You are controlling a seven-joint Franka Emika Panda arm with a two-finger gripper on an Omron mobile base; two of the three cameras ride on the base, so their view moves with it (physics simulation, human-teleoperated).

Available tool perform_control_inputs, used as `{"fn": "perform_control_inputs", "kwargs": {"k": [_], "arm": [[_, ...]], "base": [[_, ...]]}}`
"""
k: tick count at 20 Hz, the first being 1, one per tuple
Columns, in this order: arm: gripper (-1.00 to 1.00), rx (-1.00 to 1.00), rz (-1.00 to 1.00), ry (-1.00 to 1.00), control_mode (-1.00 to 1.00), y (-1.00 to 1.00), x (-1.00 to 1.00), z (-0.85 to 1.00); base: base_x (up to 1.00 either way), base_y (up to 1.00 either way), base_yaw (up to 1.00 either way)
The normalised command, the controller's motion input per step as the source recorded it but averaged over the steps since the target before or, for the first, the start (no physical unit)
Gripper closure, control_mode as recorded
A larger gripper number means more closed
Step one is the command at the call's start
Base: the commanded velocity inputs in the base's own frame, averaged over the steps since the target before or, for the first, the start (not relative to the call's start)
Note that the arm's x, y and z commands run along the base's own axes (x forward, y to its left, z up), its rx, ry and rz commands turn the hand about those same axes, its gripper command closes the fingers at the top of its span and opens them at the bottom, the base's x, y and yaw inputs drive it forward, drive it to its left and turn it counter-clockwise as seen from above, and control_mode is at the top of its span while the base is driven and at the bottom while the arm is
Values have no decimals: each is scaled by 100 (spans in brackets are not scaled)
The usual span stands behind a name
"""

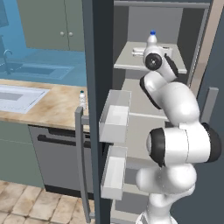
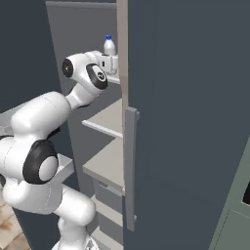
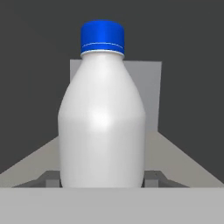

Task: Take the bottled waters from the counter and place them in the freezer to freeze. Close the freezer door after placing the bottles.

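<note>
Bottle [image 3: 101, 118] stands upright on the freezer [image 2: 105, 171] shelf, hiding the gripper [image 3: 101, 178], whose grip I cannot tell.

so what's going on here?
The arm is reaching into the open freezer with one bottled water upright between its jaws, at the top shelf. A second bottle stands on the counter. The freezer door is wide open.
</note>
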Motion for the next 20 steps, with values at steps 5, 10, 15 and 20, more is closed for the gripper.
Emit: {"fn": "perform_control_inputs", "kwargs": {"k": [5,10,15,20], "arm": [[100,0,0,0,-100,-18,43,-20],[100,0,0,0,-100,-14,39,-26],[100,0,0,0,-100,-1,6,-34],[100,0,0,0,-100,0,-6,-37]], "base": [[0,0,0],[0,0,0],[0,0,0],[0,0,0]]}}
